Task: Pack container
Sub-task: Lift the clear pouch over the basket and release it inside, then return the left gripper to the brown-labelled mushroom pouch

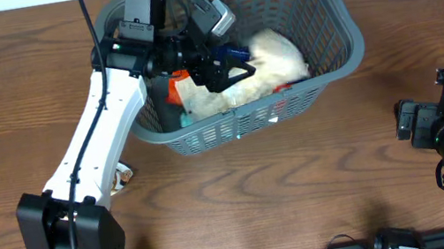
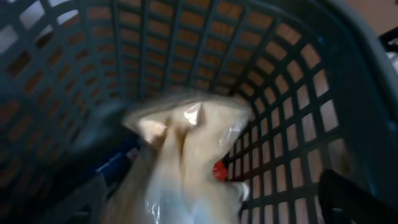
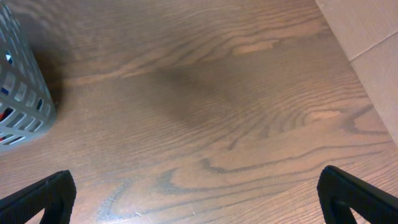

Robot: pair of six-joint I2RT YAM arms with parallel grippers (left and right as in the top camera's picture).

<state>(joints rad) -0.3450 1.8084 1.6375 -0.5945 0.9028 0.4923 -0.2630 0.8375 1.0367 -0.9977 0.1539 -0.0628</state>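
The container (image 1: 341, 30) sits at the upper middle of the overhead frame, on the desk (image 1: 304, 192), and it's already got stuff in it: a puffy white bag (image 1: 274, 58) in the middle, plus something orange (image 1: 179, 78) at the left end. The left pincer (image 1: 239, 74) is down inside it, right over the white bag, with its jaws spread and nothing clamped as far as I can tell. The wrist shot is blurry, but the bag (image 2: 186, 143) lies loose under the pincer with the lattice wall (image 2: 186, 37) behind it. So I'd call this the let-go part of a drop. To do it well I'd keep the jaws wide and lift straight up, so the crinkly film doesn't snag on a finger and come back out. I'd also clear the rim before swinging off to the side. The right pincer (image 3: 199, 199) is wide open too, over bare desk at the right edge, with only a corner of the container (image 3: 22, 106) in its view.
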